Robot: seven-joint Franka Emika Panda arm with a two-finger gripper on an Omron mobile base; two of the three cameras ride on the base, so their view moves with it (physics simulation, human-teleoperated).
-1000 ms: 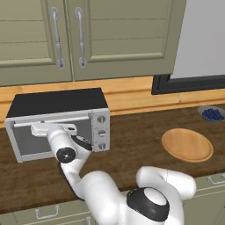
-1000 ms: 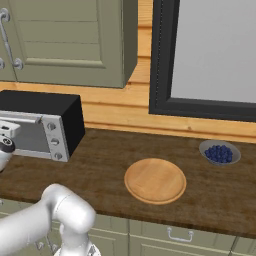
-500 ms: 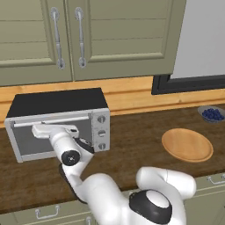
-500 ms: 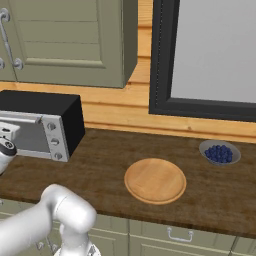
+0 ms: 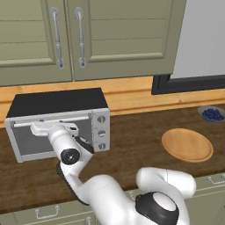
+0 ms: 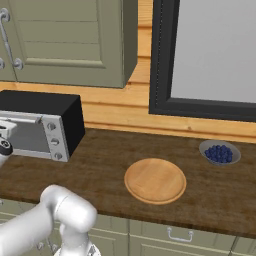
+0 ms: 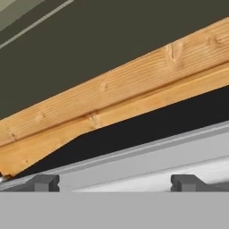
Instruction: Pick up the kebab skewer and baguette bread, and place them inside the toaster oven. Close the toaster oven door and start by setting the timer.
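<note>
counter (image 5: 132,149): dark wood, toaster oven (image 5: 57,123) at left end | wooden plate (image 5: 186,145) mid | gripper (image 7: 114,182) wide open at oven door (image 5: 48,138)

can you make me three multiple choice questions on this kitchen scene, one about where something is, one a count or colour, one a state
1. Where does the bowl of blueberries stand?
A. on top of the toaster oven
B. on the counter, to the right of the round wooden board
C. on the round wooden board

2. How many knobs are on the toaster oven's side panel?
A. one
B. three
C. five

3. How does the toaster oven door stand?
A. shut, upright against the oven front
B. dropped fully open and flat
C. taken off and lying on the counter

Answers:
1 B: the bowl sits on the counter, apart from the round wooden board, on its right.
2 B: three round knobs stand in a column.
3 A: the glass front is upright, and the open gripper is at its top bar handle.
</note>
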